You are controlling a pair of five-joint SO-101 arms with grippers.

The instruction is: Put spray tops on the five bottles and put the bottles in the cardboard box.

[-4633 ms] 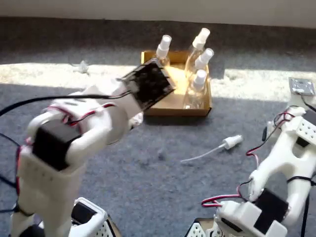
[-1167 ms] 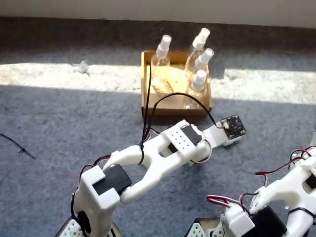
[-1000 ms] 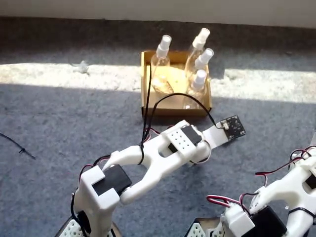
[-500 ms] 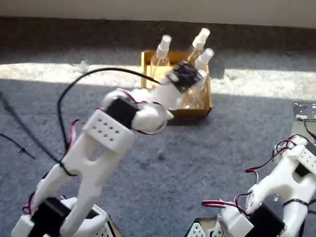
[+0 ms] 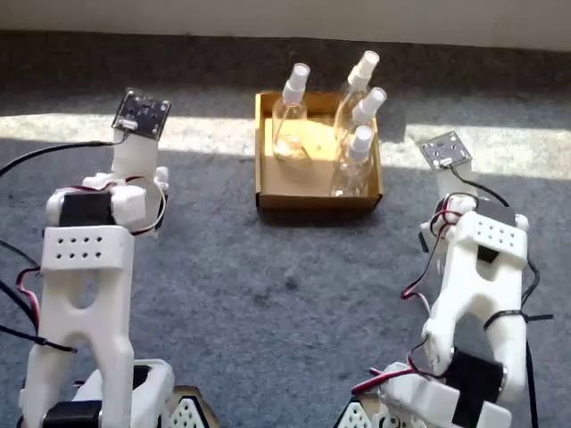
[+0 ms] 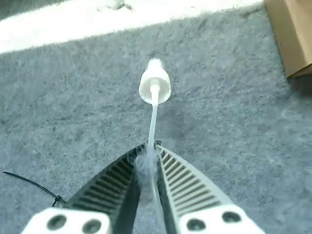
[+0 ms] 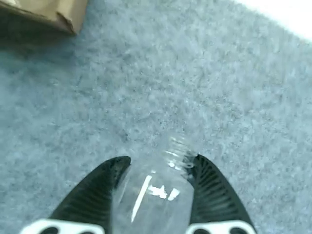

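The cardboard box (image 5: 308, 189) lies at the far middle of the carpet. Several clear bottles with white spray tops (image 5: 360, 143) stand inside it. My left gripper (image 6: 151, 146) is shut on the thin tube of a loose white spray top (image 6: 155, 87), whose head points away from the fingers over the carpet. The left arm (image 5: 89, 241) stands upright left of the box. My right gripper (image 7: 161, 161) is shut on a clear uncapped bottle (image 7: 156, 190), its threaded neck sticking out past the fingertips. The right arm (image 5: 477, 267) stands right of the box.
Grey carpet covers the floor, with a sunlit band (image 5: 205, 138) running behind the box. A black cable tie (image 6: 29, 183) lies on the carpet near the left arm. A box corner (image 6: 292, 34) shows in the left wrist view, and another box corner (image 7: 44, 12) in the right wrist view.
The left arm swung from the carpet right of centre, past the box, to the left side, carrying the spray top. The right arm moved a little toward the box.
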